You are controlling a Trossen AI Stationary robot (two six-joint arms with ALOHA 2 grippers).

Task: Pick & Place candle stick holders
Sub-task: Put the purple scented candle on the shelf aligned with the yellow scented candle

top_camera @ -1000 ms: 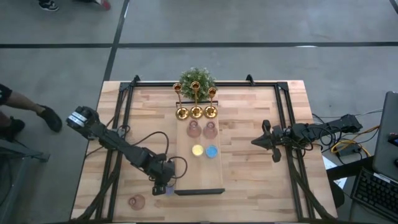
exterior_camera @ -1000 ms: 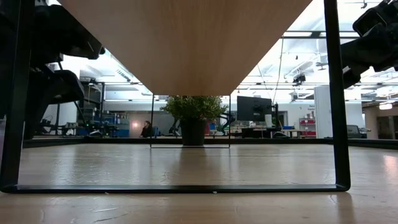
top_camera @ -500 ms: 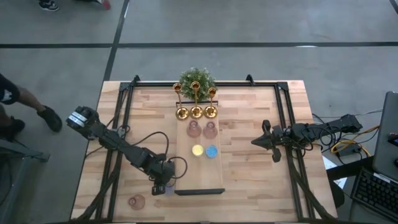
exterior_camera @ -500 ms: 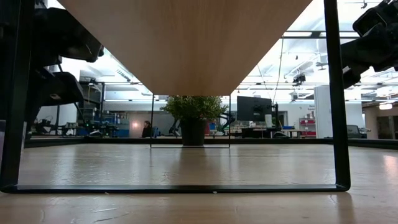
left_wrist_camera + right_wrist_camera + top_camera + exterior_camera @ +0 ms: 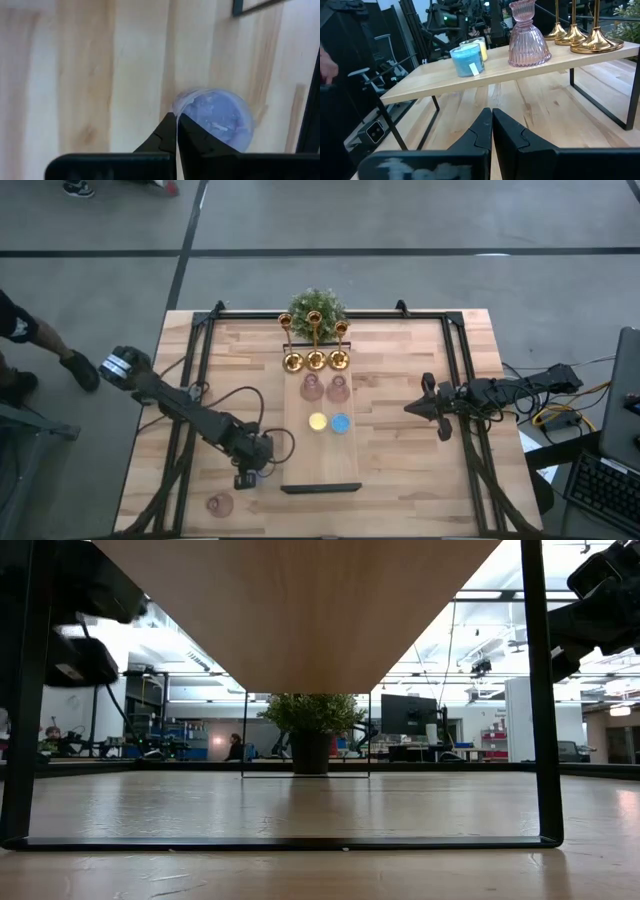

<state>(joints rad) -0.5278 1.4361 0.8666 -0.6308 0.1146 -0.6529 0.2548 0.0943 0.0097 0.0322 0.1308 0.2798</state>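
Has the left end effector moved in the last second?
Yes. The left end effector slid left, away from the raised shelf.

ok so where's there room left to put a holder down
The shelf is bare at its near end, from the yellow holder and blue holder to the front edge. Its far end is crowded: gold holders, pink glass holders. The table between shelf and right tool is free. The left tool and purple holder occupy the near left corner.

A robotics lab or workshop: a wooden table (image 5: 400, 470) on a grey concrete floor (image 5: 400, 220), with monitors (image 5: 408, 714), benches and equipment racks (image 5: 150, 710) behind.
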